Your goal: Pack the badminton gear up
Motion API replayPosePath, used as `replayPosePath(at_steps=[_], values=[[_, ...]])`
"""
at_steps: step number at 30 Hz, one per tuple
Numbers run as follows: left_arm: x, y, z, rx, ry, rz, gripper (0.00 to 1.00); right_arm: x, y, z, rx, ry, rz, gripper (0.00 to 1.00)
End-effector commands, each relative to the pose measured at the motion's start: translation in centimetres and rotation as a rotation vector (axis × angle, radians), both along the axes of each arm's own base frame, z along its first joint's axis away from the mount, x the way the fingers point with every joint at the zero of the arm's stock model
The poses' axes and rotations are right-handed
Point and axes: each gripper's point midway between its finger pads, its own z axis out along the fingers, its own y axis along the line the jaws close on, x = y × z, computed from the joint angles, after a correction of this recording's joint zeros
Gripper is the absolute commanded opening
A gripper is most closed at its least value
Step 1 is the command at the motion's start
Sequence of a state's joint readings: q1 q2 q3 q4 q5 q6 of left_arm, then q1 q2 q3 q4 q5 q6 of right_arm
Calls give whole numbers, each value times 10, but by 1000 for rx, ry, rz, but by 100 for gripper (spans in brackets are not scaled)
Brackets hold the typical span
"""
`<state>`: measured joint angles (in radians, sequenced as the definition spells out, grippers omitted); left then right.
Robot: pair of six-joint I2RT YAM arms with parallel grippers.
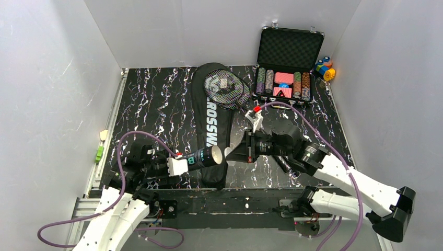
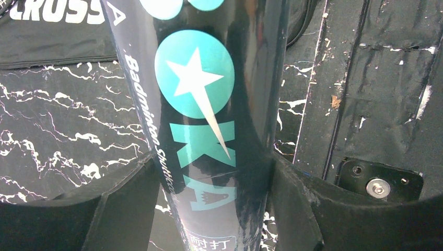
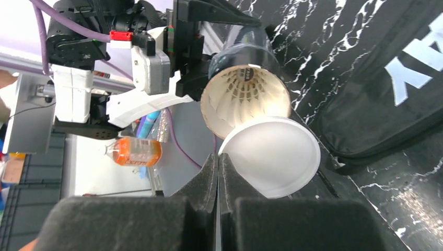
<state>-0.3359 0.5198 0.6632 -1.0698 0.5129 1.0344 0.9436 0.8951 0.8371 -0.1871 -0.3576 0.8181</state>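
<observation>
My left gripper (image 1: 180,164) (image 2: 211,172) is closed around the dark teal-lettered tube (image 1: 203,157) (image 2: 209,130), holding it level above the table's near edge with its open mouth toward the right. White shuttlecock feathers (image 3: 243,97) show inside the tube (image 3: 245,44). My right gripper (image 1: 230,154) (image 3: 218,157) is shut, pinching the rim of the round white lid (image 3: 271,154) just in front of and below the tube mouth. The black CROSSWAY bag (image 1: 209,120) (image 3: 386,99) lies lengthwise mid-table, with a racquet head (image 1: 227,89) resting on its far end.
An open black case of poker chips (image 1: 284,68) stands at the back right, with small coloured blocks (image 1: 325,68) beside it. White walls close in the table on three sides. An orange bottle (image 3: 133,151) lies off the table on the left.
</observation>
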Motion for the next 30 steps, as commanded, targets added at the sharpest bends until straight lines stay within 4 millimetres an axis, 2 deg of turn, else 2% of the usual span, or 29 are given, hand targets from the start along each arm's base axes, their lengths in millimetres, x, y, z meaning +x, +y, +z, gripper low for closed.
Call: replayPosePath(at_steps=[1, 7, 13, 25, 30], values=[[2, -7, 12, -36, -25, -27, 12, -7, 20, 41, 126, -45, 106, 1], [1, -6, 12, -33, -28, -25, 12, -6, 32, 57, 179, -64, 147, 1], [1, -7, 15, -36, -31, -27, 12, -8, 37, 55, 198, -52, 169, 1], [1, -8, 19, -46, -38, -26, 12, -7, 41, 40, 199, -16, 169, 1], [1, -9, 22, -54, -39, -24, 12, -2, 42, 22, 164, 1, 145, 1]])
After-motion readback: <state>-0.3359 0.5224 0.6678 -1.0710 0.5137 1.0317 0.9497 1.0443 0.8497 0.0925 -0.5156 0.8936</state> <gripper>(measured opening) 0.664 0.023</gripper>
